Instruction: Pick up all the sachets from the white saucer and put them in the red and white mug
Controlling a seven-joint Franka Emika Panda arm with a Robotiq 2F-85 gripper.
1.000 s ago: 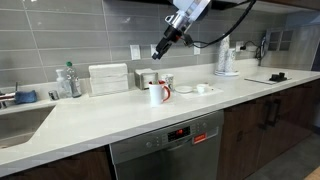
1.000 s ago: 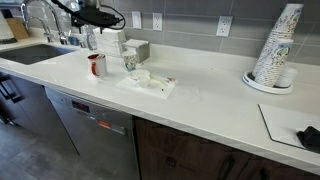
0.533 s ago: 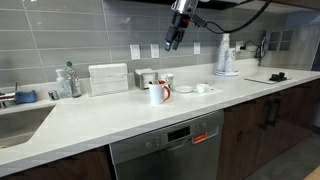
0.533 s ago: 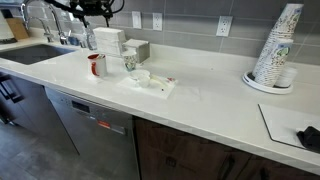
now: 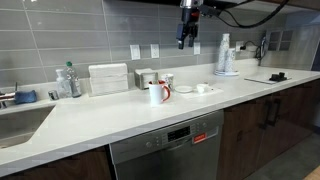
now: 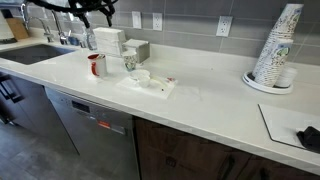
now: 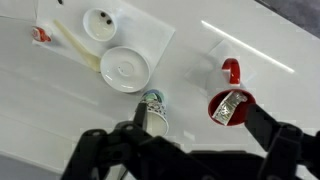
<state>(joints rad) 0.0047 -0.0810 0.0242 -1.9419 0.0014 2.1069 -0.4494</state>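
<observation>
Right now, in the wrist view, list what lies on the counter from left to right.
Red sachet → small white dish → glass → red and white mug. The saucer is left out: it overlaps dish and glass.

The red and white mug [image 7: 215, 105] stands upright — a pale sachet [image 7: 233, 108] shows inside it. The white saucer [image 7: 125, 68] lies flat nearby.

A white box [image 5: 108, 78] is sitting on the counter [image 5: 110, 115], a clear bottle [image 5: 68, 80] standing at its nine o'clock. A stack of cups [image 5: 226, 55] is standing well apart, at the box's three o'clock.
</observation>
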